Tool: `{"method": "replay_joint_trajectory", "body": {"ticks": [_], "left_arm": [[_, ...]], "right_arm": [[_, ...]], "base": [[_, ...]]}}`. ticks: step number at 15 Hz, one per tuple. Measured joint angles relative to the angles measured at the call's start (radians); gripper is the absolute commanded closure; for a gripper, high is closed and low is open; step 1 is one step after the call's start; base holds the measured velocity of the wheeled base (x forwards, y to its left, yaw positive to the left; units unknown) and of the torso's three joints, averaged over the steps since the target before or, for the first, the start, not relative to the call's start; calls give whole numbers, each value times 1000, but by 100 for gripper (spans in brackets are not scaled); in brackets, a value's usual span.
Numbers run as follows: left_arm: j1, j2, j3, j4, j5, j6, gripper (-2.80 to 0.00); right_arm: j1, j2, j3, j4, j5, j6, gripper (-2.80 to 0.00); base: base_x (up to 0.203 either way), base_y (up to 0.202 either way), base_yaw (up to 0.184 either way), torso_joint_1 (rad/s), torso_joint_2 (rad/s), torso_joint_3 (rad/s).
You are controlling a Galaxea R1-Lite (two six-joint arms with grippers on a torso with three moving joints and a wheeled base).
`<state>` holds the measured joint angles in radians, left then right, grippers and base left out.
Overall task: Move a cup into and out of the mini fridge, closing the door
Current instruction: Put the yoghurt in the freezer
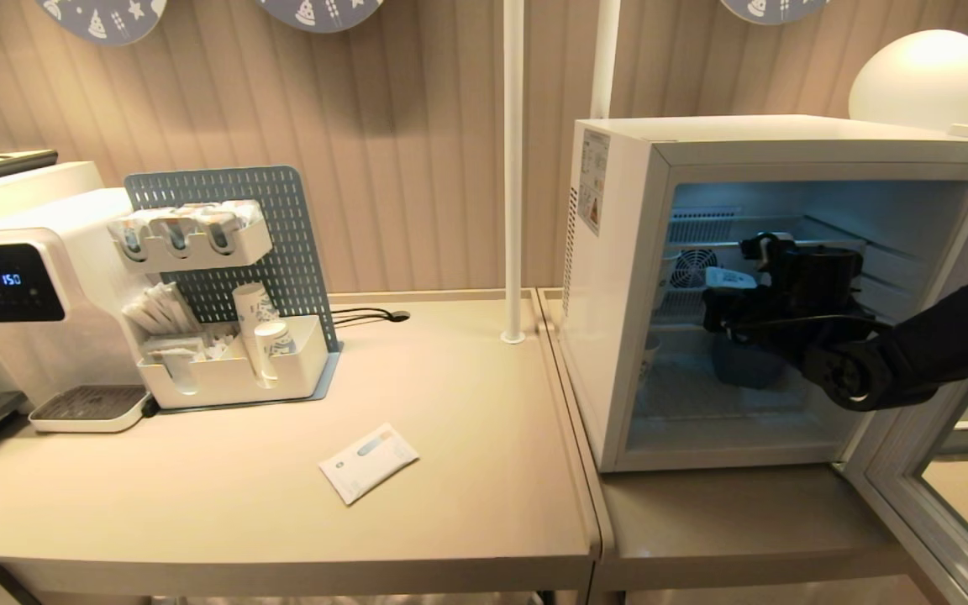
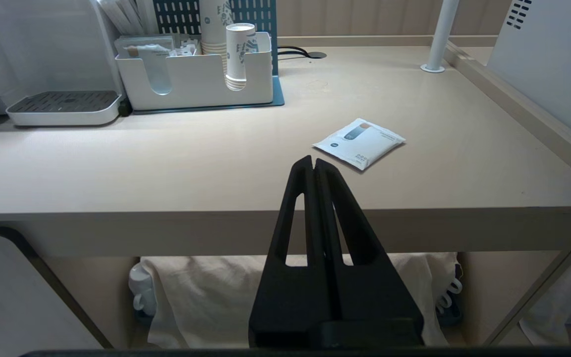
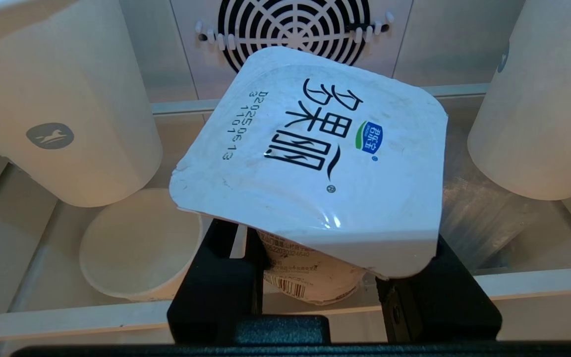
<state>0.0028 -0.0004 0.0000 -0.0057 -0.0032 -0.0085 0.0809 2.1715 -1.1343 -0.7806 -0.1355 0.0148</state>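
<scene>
Inside the mini fridge, the right gripper clamps the cup; its wide lid could clip 2 flanking paper cups, toppling them.

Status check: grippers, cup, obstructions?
Right gripper shut on cup inside mini fridge. Left gripper shut, idle. Door open; paper cups flank.

On the white foil lid of the cup, large black Chinese characters are printed, with the stamped code "D2025 0613 1101" beside them and a small blue logo. On the dark display of the water dispenser, "150" is shown.
</scene>
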Motion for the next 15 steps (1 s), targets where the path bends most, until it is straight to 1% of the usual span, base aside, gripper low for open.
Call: {"method": "replay_joint_trajectory", "body": {"ticks": [9, 10, 15], "left_arm": [[0, 0, 0, 0, 0, 0, 0], [0, 0, 0, 0, 0, 0, 0], [0, 0, 0, 0, 0, 0, 0]], "right_arm": [[0, -55, 41, 13, -2, 0, 0], [0, -60, 45, 15, -6, -4, -280], [0, -68, 40, 15, -6, -3, -280]], "base": [[0, 0, 0, 0, 0, 0], [0, 0, 0, 0, 0, 0], [0, 0, 0, 0, 0, 0]]}}
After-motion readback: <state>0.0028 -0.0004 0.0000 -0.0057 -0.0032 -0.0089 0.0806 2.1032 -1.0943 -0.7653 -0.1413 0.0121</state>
